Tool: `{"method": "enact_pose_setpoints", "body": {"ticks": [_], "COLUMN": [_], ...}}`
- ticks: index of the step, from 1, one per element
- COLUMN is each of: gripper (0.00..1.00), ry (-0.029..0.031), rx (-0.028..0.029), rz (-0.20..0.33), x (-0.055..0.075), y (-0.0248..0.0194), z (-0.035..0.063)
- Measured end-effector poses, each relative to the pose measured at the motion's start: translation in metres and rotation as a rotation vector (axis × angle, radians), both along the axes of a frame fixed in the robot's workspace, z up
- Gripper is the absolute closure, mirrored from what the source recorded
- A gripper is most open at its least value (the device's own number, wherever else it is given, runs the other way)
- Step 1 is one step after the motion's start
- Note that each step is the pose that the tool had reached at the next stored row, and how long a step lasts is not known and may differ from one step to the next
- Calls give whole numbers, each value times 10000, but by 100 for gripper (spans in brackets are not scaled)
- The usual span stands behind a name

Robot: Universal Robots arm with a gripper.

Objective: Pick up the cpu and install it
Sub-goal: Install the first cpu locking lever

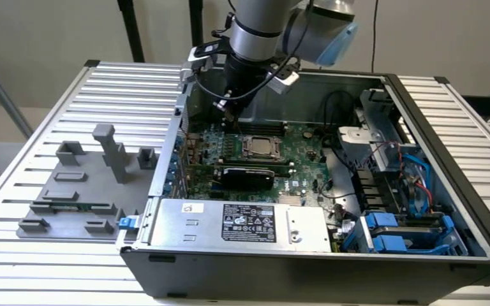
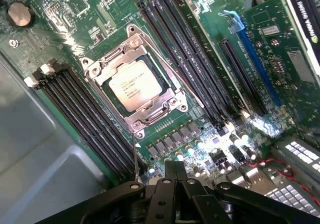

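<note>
The cpu (image 2: 135,86) is a small flat square with a silver-grey metal top, a few faint lines of print and a thin pale rim. It lies flat in the socket on the green motherboard (image 1: 300,143). A bright metal socket frame (image 2: 165,106) with screws at its corners rings it. Dark memory slots (image 2: 185,58) run in banks along 2 opposite sides of the socket.

The gripper (image 2: 175,166) hangs on the arm above the far part of the board, just beyond the socket and apart from the cpu. Its fingers are pressed together with nothing between them.

The board sits inside an open computer case (image 1: 449,146) lying on its side. Along the case's near edge is a silver power supply (image 1: 237,223) with a black label. Blue drive holders (image 1: 398,233) fill the near corner on the exterior view's right.

The case rests on a table (image 1: 126,83) of ribbed aluminium slats. On the exterior view's left, a grey fixture plate (image 1: 66,191) with several upright posts stands on the table beside the case. A narrow green memory stick (image 1: 79,206) lies in it.

Behind the far edge are a pale wall and 2 dark poles (image 1: 130,29).
</note>
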State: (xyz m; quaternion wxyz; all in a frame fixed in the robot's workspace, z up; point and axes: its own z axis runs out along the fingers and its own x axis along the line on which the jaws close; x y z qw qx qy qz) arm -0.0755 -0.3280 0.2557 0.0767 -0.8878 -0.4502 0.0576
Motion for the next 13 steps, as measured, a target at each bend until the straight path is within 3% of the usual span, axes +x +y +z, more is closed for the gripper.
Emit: {"method": "enact_pose_setpoints", "body": {"ticks": [5,9,10,13], "gripper": [89,89,89,89], "ry": [-2,-1,0,6], "rx": [48,50,75,338], "rz": [-334,-411,-442,-579], "x": [-21,-122,-136,-156], "y": [-1,-1,-1,-1], "z": [38,34,33,29]}}
